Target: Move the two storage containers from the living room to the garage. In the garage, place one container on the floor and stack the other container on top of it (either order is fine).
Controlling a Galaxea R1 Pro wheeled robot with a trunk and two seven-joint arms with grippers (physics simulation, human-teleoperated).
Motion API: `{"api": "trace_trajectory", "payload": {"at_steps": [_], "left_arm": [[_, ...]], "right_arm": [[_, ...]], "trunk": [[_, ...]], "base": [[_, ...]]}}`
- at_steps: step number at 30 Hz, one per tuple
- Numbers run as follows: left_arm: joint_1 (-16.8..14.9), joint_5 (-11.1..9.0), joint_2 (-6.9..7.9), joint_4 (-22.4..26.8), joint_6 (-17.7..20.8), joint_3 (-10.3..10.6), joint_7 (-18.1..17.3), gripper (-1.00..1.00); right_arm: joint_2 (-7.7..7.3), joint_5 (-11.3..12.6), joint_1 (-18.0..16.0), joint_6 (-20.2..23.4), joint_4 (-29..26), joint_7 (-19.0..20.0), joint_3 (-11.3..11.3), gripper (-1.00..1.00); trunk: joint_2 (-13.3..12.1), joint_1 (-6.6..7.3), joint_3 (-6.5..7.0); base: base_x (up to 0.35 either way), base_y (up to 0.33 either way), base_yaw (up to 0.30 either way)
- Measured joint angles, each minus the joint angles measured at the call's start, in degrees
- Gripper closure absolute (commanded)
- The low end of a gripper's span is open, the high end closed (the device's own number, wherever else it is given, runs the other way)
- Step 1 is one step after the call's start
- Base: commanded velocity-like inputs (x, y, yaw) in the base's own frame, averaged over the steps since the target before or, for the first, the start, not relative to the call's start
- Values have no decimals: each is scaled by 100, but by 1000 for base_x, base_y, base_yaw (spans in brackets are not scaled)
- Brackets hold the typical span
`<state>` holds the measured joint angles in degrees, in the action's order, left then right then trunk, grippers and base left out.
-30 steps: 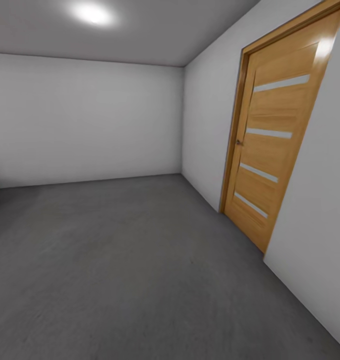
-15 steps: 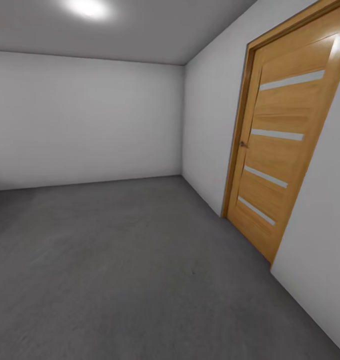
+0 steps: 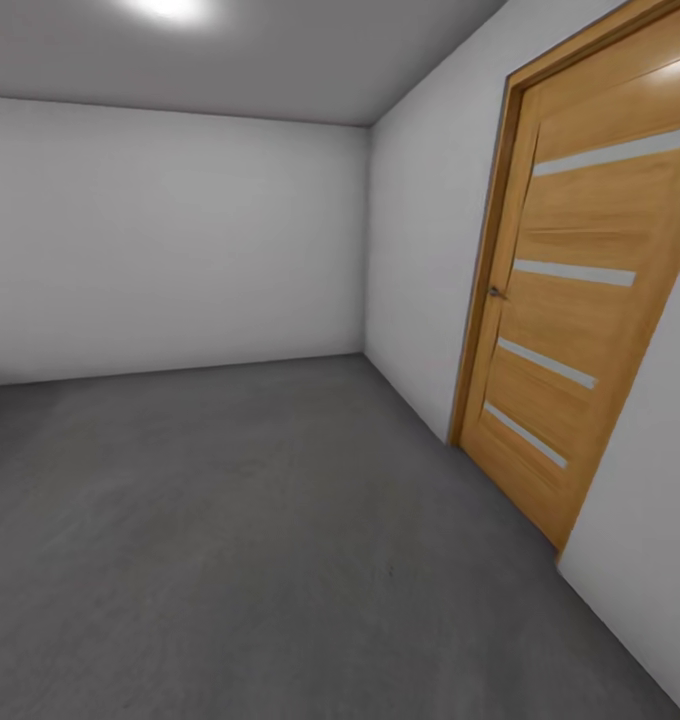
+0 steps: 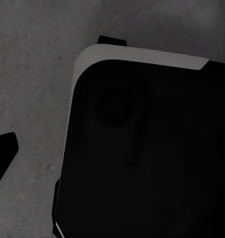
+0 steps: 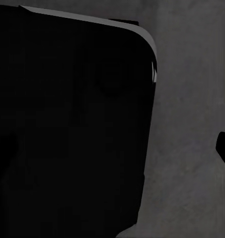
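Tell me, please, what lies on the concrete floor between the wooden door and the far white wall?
In the head view, nothing: the dark grey floor runs bare from the wooden door to the far wall.

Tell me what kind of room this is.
Most likely a garage or bare utility room: dark grey concrete floor, plain white-grey walls, and a closed wooden door with narrow glass strips on the right.

The head camera looks forward across a bare room toward its far corner, with a wooden door (image 3: 580,300) close on the right. Both wrist cameras point down at the grey concrete floor (image 3: 260,540), close above the robot's dark base (image 4: 147,153), which both views share.
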<state>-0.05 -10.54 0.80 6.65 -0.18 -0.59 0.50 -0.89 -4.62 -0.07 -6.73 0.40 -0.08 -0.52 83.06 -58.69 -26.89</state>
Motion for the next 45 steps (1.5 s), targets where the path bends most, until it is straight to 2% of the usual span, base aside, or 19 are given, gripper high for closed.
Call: {"api": "trace_trajectory", "payload": {"at_steps": [32,45], "left_arm": [[-1,0,0,0,-6,1,1,-100],[-1,0,0,0,-6,1,-1,-100]], "right_arm": [[32,-2,0,2,0,0,2,-100],[33,0,1,7,0,0,0,-100]], "trunk": [[0,0,0],[0,0,0]], "base": [[325,0,-3],[325,0,-239]]}}
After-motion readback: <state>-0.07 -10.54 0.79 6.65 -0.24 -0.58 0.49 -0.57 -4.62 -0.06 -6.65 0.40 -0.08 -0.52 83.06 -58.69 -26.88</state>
